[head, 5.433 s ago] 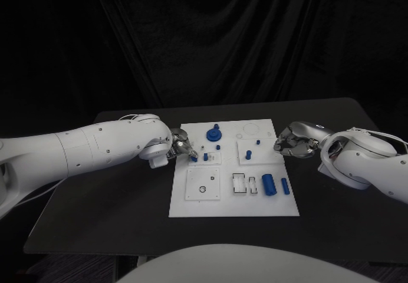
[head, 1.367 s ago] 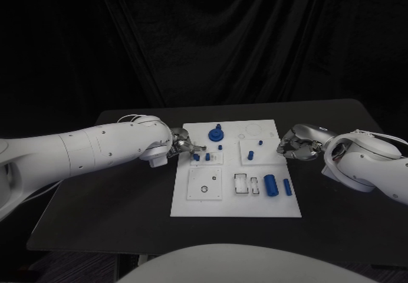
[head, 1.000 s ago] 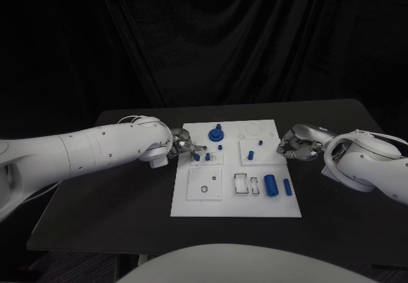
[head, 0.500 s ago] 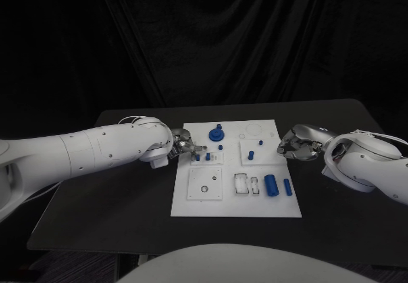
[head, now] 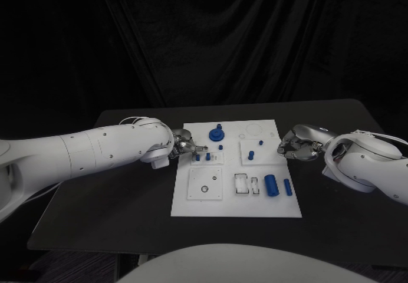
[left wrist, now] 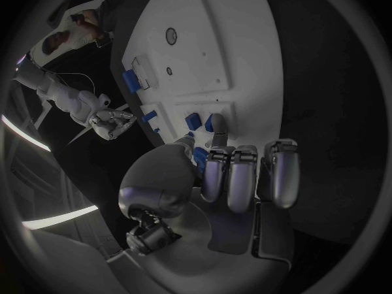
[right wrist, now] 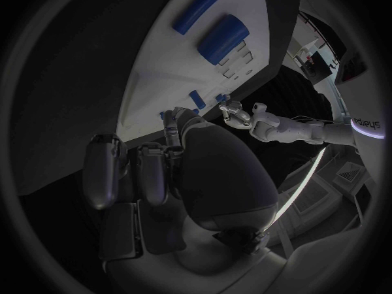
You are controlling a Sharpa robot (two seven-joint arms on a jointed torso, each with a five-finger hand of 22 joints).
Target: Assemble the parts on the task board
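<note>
The white task board [head: 236, 200] lies mid-table. Two short blue pegs [head: 201, 157] stand near its left edge, and a round blue knob piece [head: 216, 134] stands at the far end. More pegs [head: 251, 155] stand in the middle, and a thick blue cylinder [head: 270, 184] and a slim one [head: 288, 187] lie at the right. My left hand [head: 180, 146] sits at the board's left edge. One of its fingertips [left wrist: 219, 136] hovers above the board beside the peg pair [left wrist: 202, 121]; whether it holds anything I cannot tell. My right hand [head: 294, 147] is at the right edge with its fingers [right wrist: 139, 170] curled in.
The black table [head: 111, 200] surrounds the board. A square plate with a small ring hole [head: 204, 189] and two empty rectangular slots [head: 246, 183] lie on the board's near half. My white forearms [head: 76, 153] reach in from both sides.
Both hands have stayed at the board's edges; the parts on the board have not moved.
</note>
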